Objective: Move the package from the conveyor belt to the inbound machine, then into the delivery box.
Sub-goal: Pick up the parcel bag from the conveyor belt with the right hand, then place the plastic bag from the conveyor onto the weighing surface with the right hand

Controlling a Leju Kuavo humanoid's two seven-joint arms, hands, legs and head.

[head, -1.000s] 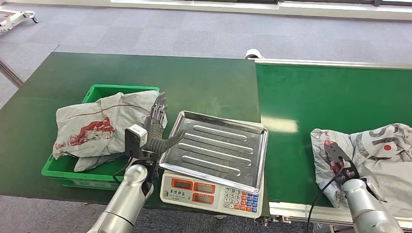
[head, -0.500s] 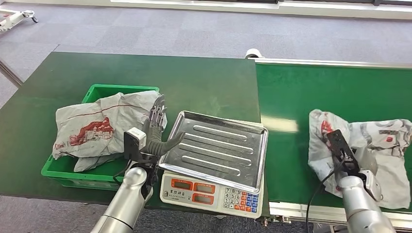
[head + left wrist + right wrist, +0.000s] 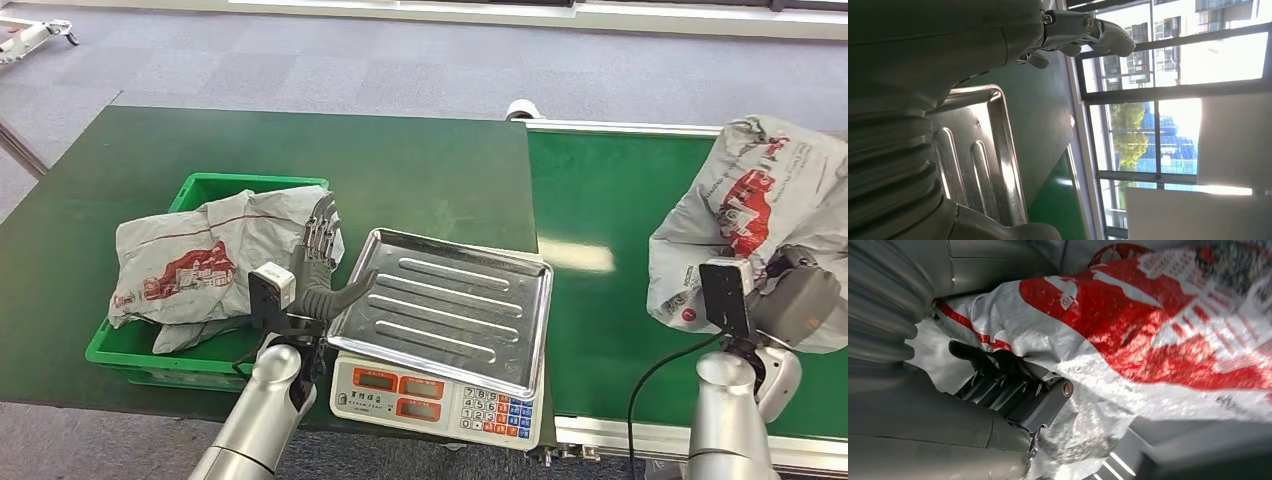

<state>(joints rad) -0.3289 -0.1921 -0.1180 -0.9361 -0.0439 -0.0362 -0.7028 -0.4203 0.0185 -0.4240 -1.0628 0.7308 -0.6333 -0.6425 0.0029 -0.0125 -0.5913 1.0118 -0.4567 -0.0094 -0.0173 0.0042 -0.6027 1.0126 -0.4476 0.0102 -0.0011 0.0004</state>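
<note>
Package (image 3: 745, 215) raised above conveyor belt (image 3: 620, 240), right hand (image 3: 795, 300) fingers (image 3: 993, 377) closed into its slack film (thin purchase). Slip risk during carry toward scale tray (image 3: 450, 305). Left hand (image 3: 320, 265) empty, fingers spread, beside tray: collision risk.

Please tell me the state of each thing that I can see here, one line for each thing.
Package: lifted off the conveyor belt, gripped by the right hand.
Left hand: open, beside the scale tray.
Scale tray: empty.
Green box: holds another package.
</note>
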